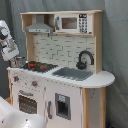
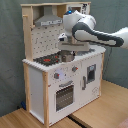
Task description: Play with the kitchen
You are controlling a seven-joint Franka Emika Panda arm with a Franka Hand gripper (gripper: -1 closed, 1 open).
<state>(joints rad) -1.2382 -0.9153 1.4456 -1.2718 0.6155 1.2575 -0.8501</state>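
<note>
One toy dominates both exterior views: the kitchen (image 1: 60,70), a tall white and light-wood play unit that we see standing on a wooden floor (image 2: 95,112) before a grey-green backdrop (image 2: 10,50). We judge it stiff, boxy and far too heavy and bulky for the arm to lift, so play means working its small moving parts rather than shifting the whole. The likeliest holds are the handle across the oven door (image 2: 65,86), the two knobs (image 1: 24,80) above it, the black tap (image 1: 85,59) arching over the grey sink (image 1: 74,73), and the handle of the smaller door (image 1: 49,109) beside the oven; these look like hard, smooth plastic or painted wood, so we expect a slippery pinch that needs a square approach. A small metal pot (image 1: 19,62) sits at the edge of the black hob (image 1: 40,65), light and easy to tip. Above, we see the hood (image 1: 40,27) and a microwave (image 1: 72,22) with a keypad, but no brand, label or writing that we can read anywhere. Our tool (image 2: 68,54) hangs over the hob and pot, and we cannot tell its state.
</note>
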